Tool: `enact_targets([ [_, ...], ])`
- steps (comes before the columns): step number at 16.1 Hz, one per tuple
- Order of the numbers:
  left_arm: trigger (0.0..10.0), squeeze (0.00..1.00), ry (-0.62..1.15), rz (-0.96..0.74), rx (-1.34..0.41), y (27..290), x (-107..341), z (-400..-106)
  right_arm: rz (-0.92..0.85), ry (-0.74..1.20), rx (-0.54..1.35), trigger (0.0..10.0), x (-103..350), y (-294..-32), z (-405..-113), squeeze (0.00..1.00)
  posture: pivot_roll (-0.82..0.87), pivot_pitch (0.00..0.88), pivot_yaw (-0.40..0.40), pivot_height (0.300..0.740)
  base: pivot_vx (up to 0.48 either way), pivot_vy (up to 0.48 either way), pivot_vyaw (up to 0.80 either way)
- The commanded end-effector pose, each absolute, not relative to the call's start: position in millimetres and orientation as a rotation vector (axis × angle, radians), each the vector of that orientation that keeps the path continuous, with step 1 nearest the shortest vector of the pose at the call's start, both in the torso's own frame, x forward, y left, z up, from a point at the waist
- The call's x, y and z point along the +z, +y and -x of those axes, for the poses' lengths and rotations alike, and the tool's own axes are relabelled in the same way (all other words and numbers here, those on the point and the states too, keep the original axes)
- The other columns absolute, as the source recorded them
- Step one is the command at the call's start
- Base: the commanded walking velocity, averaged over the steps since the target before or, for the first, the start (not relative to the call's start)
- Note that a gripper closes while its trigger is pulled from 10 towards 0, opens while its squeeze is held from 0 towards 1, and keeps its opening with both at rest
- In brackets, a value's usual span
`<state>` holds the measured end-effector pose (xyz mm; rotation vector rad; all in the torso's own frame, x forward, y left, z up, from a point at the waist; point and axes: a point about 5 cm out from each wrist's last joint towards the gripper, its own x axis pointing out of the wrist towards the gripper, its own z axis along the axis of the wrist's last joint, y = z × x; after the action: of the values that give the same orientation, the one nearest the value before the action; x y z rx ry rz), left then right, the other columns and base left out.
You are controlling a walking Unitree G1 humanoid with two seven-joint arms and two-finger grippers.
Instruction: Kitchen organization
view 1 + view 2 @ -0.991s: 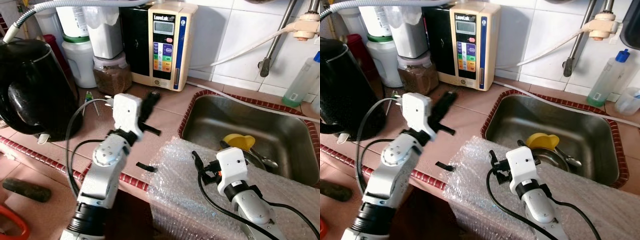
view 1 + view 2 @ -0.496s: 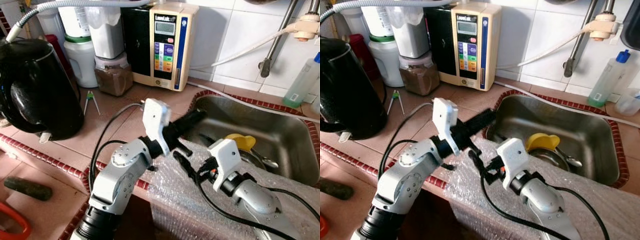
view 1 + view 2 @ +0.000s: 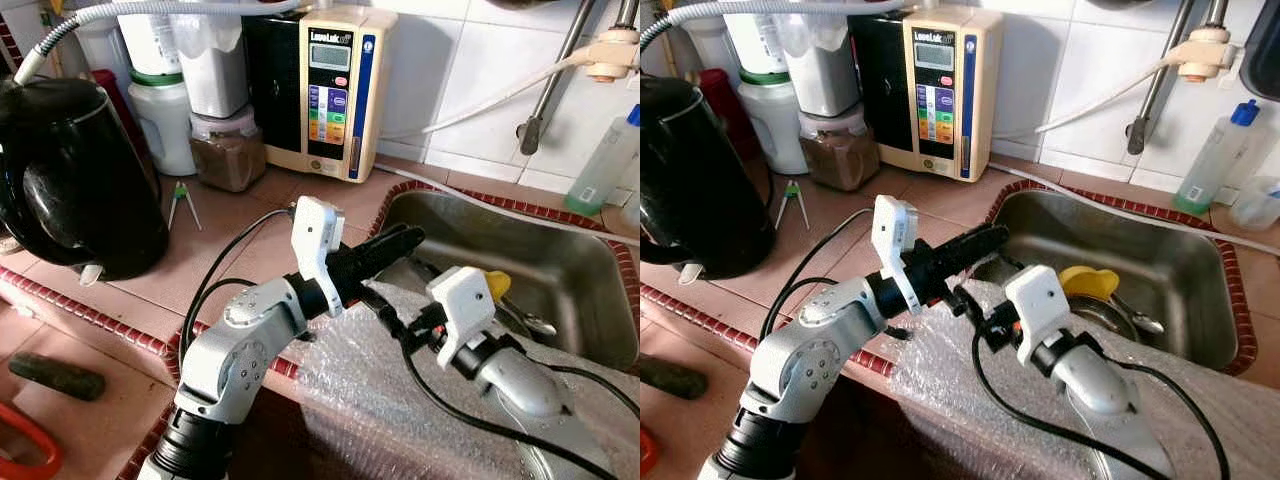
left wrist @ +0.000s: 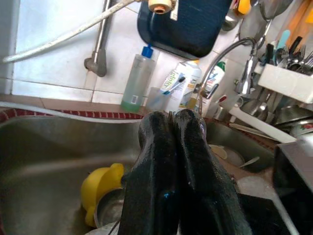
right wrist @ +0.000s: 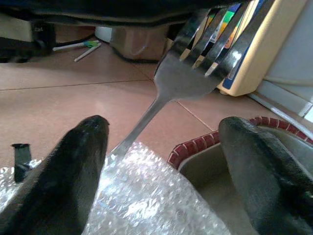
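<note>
A metal fork (image 5: 181,81) stands tilted between my two grippers, handle down on the bubble wrap (image 3: 370,380). Its tines run up under the left gripper (image 3: 412,236). That gripper reaches over the near left rim of the sink (image 3: 560,255) with its fingers pressed together. A sliver of metal shows at the fingertips (image 4: 171,115). My right gripper (image 3: 385,312) hovers over the bubble wrap just below, pointing toward the counter. Its fingers (image 5: 83,147) are spread wide on either side of the fork handle, not touching it.
A yellow cup (image 3: 497,285) and metal dishes lie in the sink. A black kettle (image 3: 70,175) stands at the left. A beige water unit (image 3: 325,85) and jars (image 3: 225,150) line the tiled wall, with a soap bottle (image 3: 605,160) at the right. A small black piece (image 5: 20,152) lies on the counter.
My left arm swung right from over the counter to the sink rim and its fingers closed. The right gripper lifted and moved in under it.
</note>
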<state>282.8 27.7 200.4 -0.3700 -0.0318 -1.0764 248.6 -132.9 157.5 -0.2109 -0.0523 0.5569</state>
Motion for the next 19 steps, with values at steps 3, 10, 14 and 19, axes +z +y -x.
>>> enact_targets([
  [3, 0.0, 0.0, -0.048, 0.375, -1.111, 26.4, 208.5, -280.1, 0.226, -0.084, 0.536, 0.0, 159.7, -134.0, -252.1, 0.0, 0.01, 0.0, 0.018, 0.74, 0.0, 0.0, 0.0],
  [10, 0.0, 0.0, -0.039, 0.382, -1.116, 26.4, 208.2, -279.2, 0.233, -0.094, 0.513, 0.0, 156.7, -134.7, -251.4, 0.0, 0.01, 0.0, 0.018, 0.74, 0.0, 0.0, 0.0],
  [14, 0.0, 0.0, -0.036, 0.383, -1.119, 26.4, 208.3, -278.7, 0.237, -0.102, 0.497, 0.0, 157.2, -135.7, -251.9, 0.0, 0.01, 0.0, 0.02, 0.74, 0.0, 0.0, 0.0],
  [19, 0.0, 0.0, -0.033, 0.374, -1.118, 28.0, 207.9, -278.5, 0.233, -0.103, 0.482, 0.0, 154.8, -135.5, -252.7, 0.0, 0.01, 0.0, 0.025, 0.74, 0.0, 0.0, 0.0],
])
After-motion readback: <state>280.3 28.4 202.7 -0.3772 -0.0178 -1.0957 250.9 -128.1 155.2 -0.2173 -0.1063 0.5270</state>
